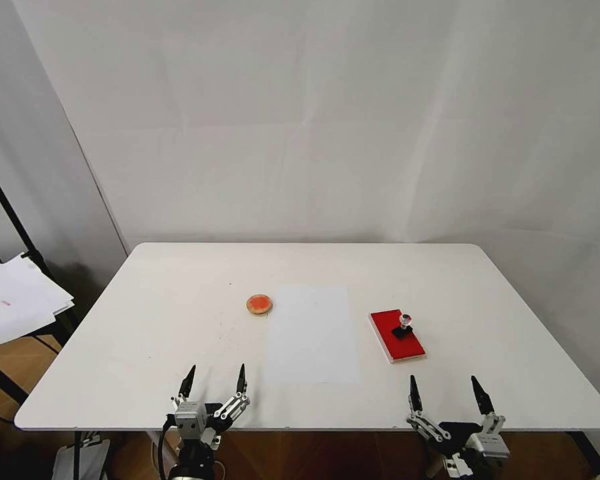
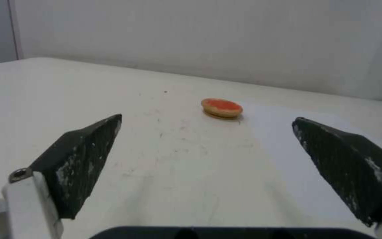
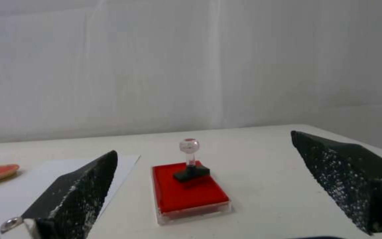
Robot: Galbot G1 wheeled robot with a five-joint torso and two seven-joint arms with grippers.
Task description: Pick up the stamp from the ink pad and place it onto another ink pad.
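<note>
White counter [image 1: 147, 347] carries one stamp [image 1: 404, 326] upright on one ink pad [image 1: 397, 335], one round pad [image 1: 259, 304], one paper sheet [image 1: 311, 333]. Left gripper [image 1: 214, 380] and right gripper [image 1: 447, 393] hover at the near edge, jaws spread.

Left gripper [image 1: 215, 381] and right gripper [image 1: 447, 393]: black, pointed, textured wedge fingers with white scuffing, on silver-white metal knuckles fastened by screws; black cable, apparently, beneath left wrist.
</note>
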